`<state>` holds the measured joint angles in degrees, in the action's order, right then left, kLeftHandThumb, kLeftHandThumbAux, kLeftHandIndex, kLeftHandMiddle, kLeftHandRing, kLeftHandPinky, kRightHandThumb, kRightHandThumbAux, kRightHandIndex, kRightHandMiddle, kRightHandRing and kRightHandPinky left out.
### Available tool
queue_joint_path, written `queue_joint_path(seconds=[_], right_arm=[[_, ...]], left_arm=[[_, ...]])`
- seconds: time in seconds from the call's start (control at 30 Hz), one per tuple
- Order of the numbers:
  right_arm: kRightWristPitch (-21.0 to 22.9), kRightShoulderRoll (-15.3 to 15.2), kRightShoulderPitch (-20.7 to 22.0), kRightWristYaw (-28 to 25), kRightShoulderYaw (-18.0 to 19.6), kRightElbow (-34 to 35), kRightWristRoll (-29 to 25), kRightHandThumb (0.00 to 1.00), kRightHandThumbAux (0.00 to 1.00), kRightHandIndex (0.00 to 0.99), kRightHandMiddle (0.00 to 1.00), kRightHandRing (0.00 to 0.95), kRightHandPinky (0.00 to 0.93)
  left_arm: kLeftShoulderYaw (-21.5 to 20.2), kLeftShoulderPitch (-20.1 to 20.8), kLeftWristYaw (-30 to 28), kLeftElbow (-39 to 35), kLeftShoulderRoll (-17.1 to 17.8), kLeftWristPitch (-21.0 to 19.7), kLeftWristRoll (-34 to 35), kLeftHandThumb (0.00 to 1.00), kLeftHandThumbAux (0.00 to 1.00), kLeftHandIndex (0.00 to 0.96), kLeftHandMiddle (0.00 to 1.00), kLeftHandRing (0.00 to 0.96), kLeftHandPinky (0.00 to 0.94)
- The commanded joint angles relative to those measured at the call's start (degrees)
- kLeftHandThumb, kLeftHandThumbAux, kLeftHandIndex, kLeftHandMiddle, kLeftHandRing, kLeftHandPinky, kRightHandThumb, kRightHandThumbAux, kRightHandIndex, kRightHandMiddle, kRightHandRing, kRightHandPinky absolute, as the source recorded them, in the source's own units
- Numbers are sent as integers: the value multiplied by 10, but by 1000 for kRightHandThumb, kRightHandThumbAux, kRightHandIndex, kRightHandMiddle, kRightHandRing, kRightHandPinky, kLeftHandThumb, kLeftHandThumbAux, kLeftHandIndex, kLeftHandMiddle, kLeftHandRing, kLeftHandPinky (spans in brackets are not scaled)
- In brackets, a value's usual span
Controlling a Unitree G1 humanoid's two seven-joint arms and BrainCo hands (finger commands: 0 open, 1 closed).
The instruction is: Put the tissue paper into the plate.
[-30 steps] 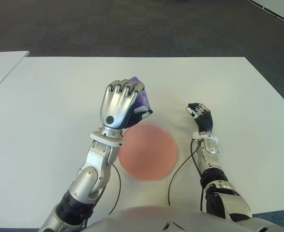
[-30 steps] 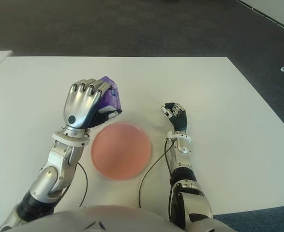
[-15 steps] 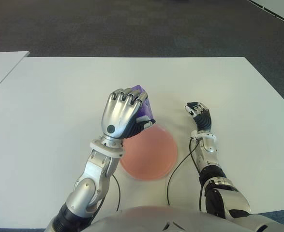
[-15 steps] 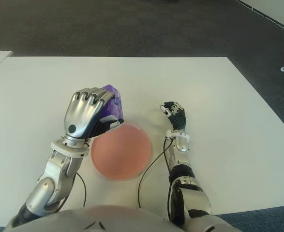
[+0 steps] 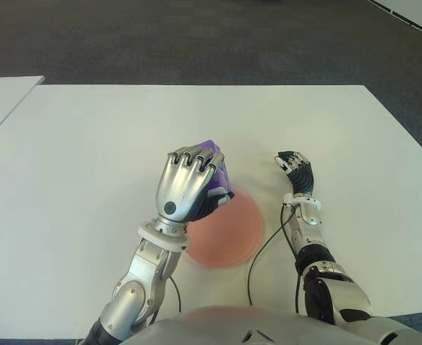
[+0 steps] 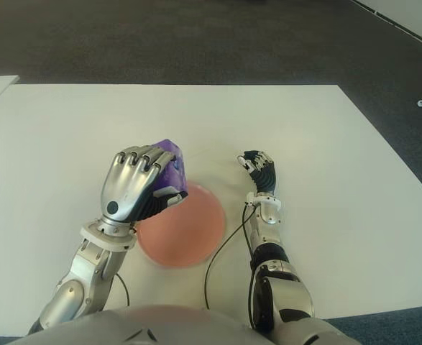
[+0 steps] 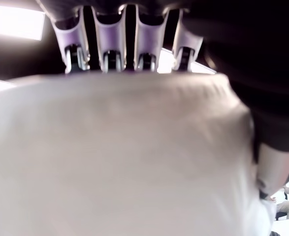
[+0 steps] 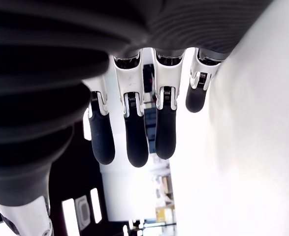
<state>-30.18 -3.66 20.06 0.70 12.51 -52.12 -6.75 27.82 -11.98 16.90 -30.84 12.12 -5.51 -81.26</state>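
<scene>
Robot's torso edge sits nearest the camera; just beyond it, the pink plate [image 5: 228, 231] lies flat on the white table [image 5: 88, 144] and serves as landmark for everything else.

Left hand [image 5: 187, 188] — over the plate's left-far edge, hiding part of the rim. Fingers [image 5: 193, 159] are curled tight around the tissue paper [image 5: 216, 162], a purple pack whose far end pokes out past the knuckles. In the left wrist view the four fingers wrap over the top of a pale, soft-looking mass that fills the frame. The pack is held clear of the plate, above its left-far portion, not yet set down.

Right hand [image 5: 296, 169] — right of the plate, beside it w/ a gap, idle; its fingers are loosely bent and hold nothing. A black cable [image 5: 265, 248] runs from the wrist back toward the torso, passing just right of the plate.

Handling, as a judgement: pack should be light, soft and compressible, wrapper probably a bit slick, not fragile. The full wrap across its broad faces suits it — a firm squeeze only dents it. Approx. centring over the plate before letting go would keep it from tipping off the rim.

Beyond the table: dark carpet.
</scene>
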Motion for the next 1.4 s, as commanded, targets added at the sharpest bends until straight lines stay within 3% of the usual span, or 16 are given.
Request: queue_joint_path(seconds=[0.03, 0.77, 1.17, 1.4], right_arm=[[41, 20, -56, 8, -4, -51, 4, 690, 726, 408, 395, 323, 148], [49, 30, -66, 6, -6, -27, 0, 694, 725, 411, 404, 328, 135], [49, 36, -72, 12, -9, -11, 2, 695, 724, 411, 420, 345, 156], [55, 38, -74, 18, -11, -4, 5, 695, 724, 412, 432, 358, 159]], left_arm=[[-2, 0, 27, 24, 0, 8, 1, 855, 666, 402, 541, 860, 861], [-6, -6, 78, 72, -1, 29, 46, 854, 666, 400, 539, 846, 846], [-7, 10, 72, 90, 1, 36, 61, 856, 663, 406, 543, 848, 851], [-7, 8, 89, 98, -17, 41, 92, 856, 658, 424, 572, 841, 842]])
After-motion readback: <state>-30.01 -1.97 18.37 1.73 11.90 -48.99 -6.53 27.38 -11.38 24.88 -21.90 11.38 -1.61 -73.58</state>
